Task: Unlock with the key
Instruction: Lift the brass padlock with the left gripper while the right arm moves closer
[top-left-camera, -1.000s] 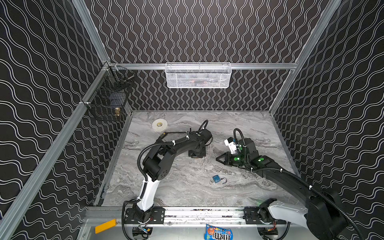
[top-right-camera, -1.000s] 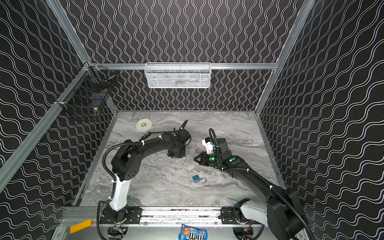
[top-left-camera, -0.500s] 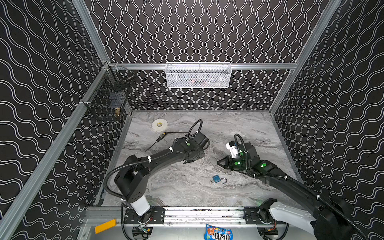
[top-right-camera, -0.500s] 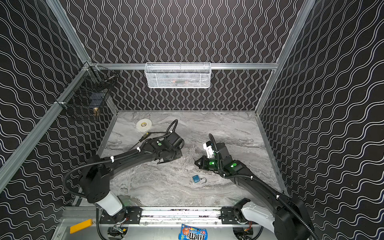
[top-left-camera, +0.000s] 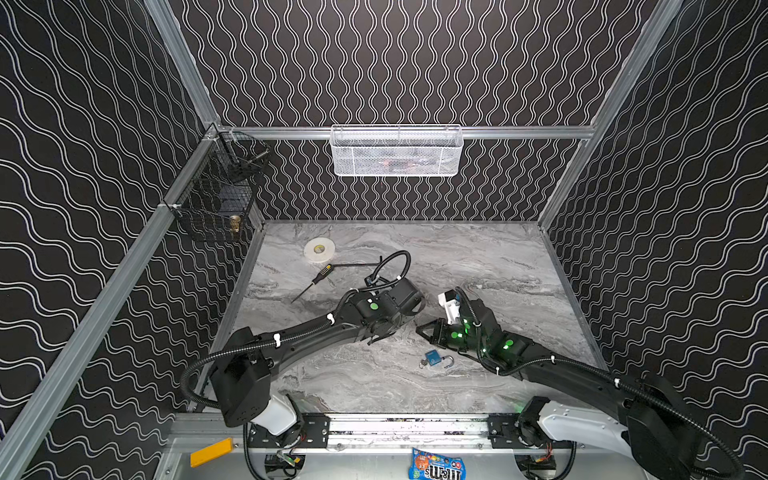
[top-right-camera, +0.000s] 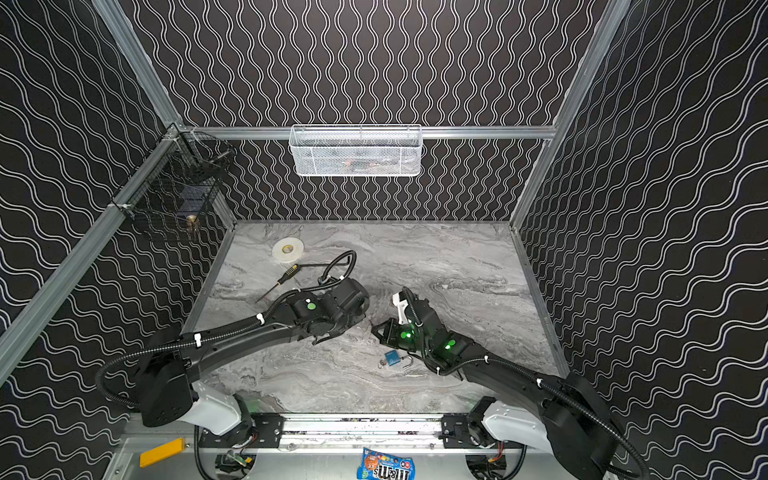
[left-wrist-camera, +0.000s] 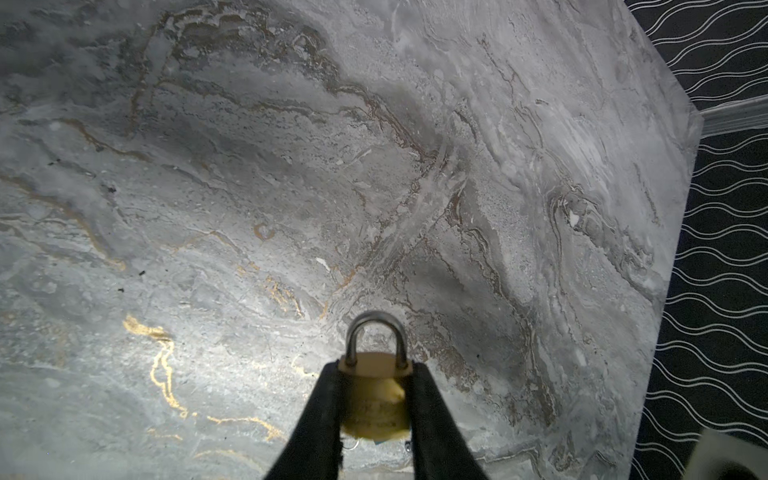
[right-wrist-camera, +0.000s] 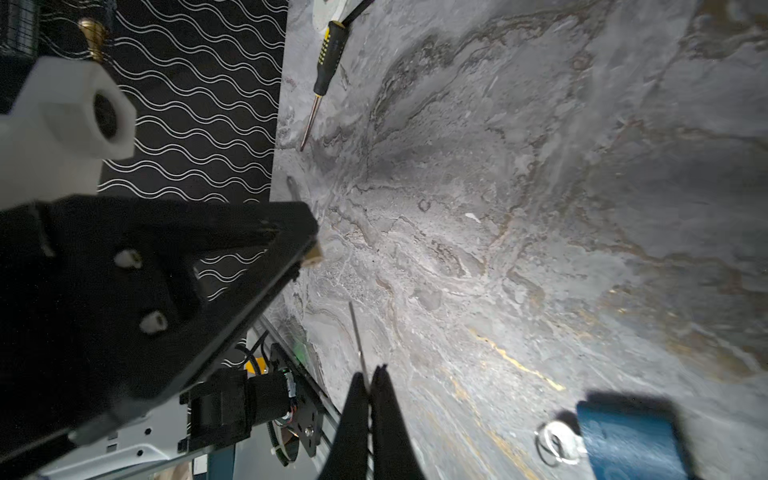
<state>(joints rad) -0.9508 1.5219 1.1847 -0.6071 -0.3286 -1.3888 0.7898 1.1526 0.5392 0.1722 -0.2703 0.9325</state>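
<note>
Grey marble table (top-left-camera: 478, 257), black wave-patterned walls.

- Left gripper (left-wrist-camera: 374, 368): clamped on the brass padlock (left-wrist-camera: 374, 399). Shackle closed and pointing away from the wrist. Keyway not visible.
- Right gripper (right-wrist-camera: 370, 376): pinched shut on the key (right-wrist-camera: 357, 332), seen edge-on, blade projecting past the tips.
- The grippers face each other, apart.
- Blue padlock (top-left-camera: 433, 357): open, on the table just beside the right gripper.
- Step: probably bringing key to lock.
- Next: likely presenting the keyway to the blade, then a fine, straight insertion.

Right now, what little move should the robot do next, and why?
Probably ease the right pincer toward the left pincer, lining its key up with the brass padlock. That padlock sits clamped with its shackle shut, and the key is gripped but apart from it.
</note>
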